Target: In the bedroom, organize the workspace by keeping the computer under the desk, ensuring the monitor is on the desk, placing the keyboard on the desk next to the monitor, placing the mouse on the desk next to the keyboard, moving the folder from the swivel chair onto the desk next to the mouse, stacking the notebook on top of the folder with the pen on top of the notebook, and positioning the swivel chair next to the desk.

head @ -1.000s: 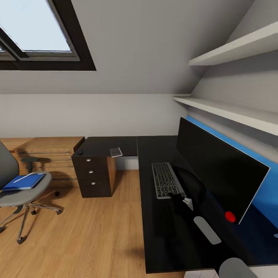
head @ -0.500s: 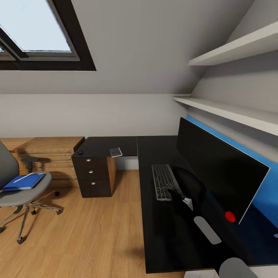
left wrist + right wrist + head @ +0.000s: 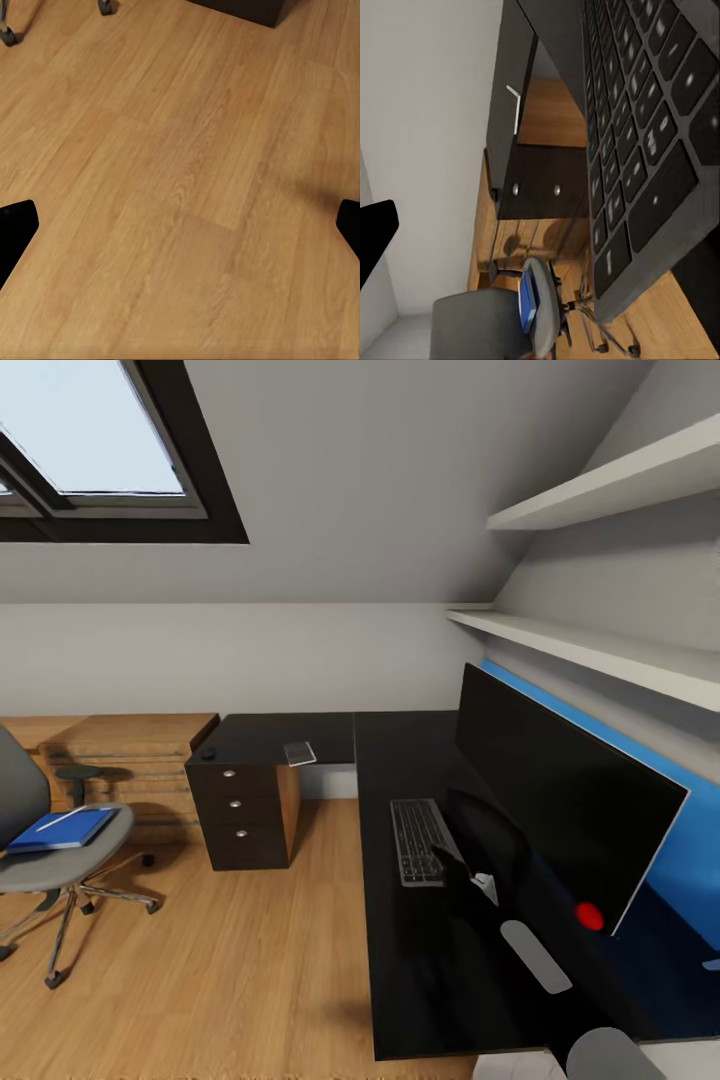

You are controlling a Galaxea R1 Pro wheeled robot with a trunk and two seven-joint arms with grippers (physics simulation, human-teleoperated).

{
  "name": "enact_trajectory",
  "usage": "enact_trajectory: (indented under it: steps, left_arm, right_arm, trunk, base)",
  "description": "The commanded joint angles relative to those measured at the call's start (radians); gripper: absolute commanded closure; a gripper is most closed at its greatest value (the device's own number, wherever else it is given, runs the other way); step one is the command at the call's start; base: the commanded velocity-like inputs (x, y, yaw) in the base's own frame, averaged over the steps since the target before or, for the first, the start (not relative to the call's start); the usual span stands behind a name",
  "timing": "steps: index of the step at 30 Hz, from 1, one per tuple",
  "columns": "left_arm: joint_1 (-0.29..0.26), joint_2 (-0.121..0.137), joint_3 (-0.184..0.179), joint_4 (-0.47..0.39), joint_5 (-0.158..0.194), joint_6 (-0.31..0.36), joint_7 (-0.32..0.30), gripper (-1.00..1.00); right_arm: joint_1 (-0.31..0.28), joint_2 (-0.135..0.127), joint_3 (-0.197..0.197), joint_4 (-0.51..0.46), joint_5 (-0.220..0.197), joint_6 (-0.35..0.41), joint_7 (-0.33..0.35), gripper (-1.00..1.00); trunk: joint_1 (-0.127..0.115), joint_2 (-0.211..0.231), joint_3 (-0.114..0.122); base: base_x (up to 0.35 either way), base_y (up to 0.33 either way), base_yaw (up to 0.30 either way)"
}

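The black monitor stands on the glossy black desk. In front of it lies the keyboard. My right gripper is at its near right corner, open, one finger against the keys. The small black mouse and a flat grey notebook lie on the desk's far wing. The blue folder with the white pen on it rests on the grey swivel chair at the left. My left gripper hangs open over the wood floor. The computer is out of view.
A black drawer unit with silver knobs stands under the desk's far wing, with a low light-wood cabinet beside it. Two white shelves run above the monitor. Wood floor lies between chair and desk.
The right gripper has moved left onto the keyboard's near corner, and the keyboard has slid a little towards me. The whole view has shifted slightly.
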Motion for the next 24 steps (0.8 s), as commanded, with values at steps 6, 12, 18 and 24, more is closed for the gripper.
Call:
enact_trajectory:
  steps: [6,12,18,24]
  left_arm:
    - [0.0,0.0,0.017,-0.001,0.006,-0.002,0.001,-1.0]
    - [0.0,-0.001,0.033,-0.001,0.006,-0.002,0.0,-1.0]
    - [0.0,-0.001,0.035,-0.001,0.006,-0.002,-0.001,-1.0]
    - [0.0,-0.001,0.035,-0.001,0.006,-0.002,-0.001,-1.0]
  right_arm:
    - [-0.001,-0.002,0.004,0.0,-0.007,0.0,0.002,-1.0]
    - [-0.001,-0.002,0.004,0.0,-0.007,0.0,0.002,-1.0]
    - [-0.001,-0.002,0.005,0.0,-0.007,0.0,0.003,-1.0]
    - [-0.001,-0.003,0.004,0.0,-0.007,0.001,0.003,-1.0]
  trunk:
    - [0.0,-0.001,-0.001]
    - [0.0,-0.001,-0.001]
    - [0.0,-0.001,-0.001]
    - [0.0,-0.001,-0.001]
  base:
    - [-0.12,-0.095,0.0]
    - [-0.013,-0.01,0.0]
    - [-0.001,-0.001,0.0]
    - [-0.193,-0.062,0.0]
